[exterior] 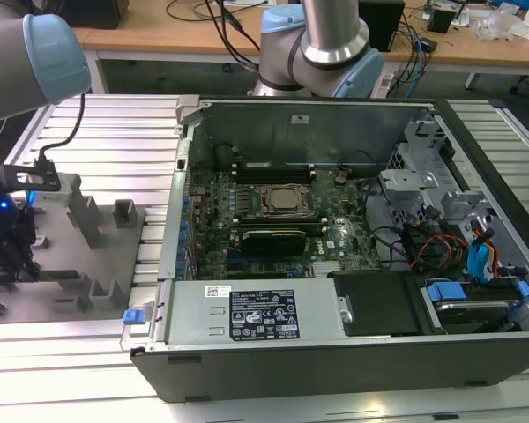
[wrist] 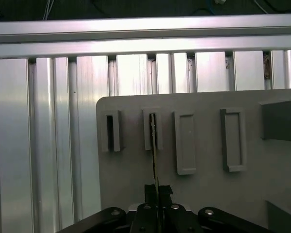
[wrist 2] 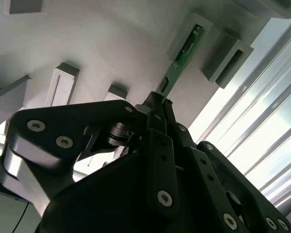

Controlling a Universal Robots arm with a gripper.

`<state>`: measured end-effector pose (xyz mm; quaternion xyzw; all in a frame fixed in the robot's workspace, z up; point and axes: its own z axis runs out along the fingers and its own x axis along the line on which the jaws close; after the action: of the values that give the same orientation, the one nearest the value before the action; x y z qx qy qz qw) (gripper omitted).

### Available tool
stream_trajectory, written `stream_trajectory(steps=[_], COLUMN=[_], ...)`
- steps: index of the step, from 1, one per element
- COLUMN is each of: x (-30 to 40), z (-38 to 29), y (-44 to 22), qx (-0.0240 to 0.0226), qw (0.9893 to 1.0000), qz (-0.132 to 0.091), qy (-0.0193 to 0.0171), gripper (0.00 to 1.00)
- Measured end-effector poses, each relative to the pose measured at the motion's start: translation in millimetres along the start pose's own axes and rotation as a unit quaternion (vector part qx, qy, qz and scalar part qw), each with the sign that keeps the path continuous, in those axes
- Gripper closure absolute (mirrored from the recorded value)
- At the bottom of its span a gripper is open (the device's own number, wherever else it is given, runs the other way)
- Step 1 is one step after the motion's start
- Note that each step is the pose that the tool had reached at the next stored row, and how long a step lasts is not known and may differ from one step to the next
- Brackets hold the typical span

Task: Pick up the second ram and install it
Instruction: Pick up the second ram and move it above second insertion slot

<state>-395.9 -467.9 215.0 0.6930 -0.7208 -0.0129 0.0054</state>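
The black, hinged gripper point(wrist 2: 157, 104) is pinched narrow on the second ram point(wrist 2: 181, 60), a thin green board stick. Its far end sits in a raised rectangular pocket of the matte grey holder plate point(wrist 2: 111, 39), which lies on ribbed aluminium rails point(wrist: 39, 145).

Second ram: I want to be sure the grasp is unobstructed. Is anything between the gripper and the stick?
Nothing visible is. In both wrist views the gripper is closed on the near end of the second ram, whose far end sits in a gray holder slot.
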Motion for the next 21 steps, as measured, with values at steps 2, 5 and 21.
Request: stream_trajectory(steps=[2, 5, 21], x=[-0.1, -0.1, -0.7], z=[-3.9, -11.7, -54.0], y=[0.1, 0.3, 1.4], qx=[0.0, 0.0, 0.0], qw=[1.0, 1.0, 1.0], qz=[0.0, 0.0, 0.0], qy=[0.0, 0.0, 0.0], gripper=[0.86, 0.86, 0.86])
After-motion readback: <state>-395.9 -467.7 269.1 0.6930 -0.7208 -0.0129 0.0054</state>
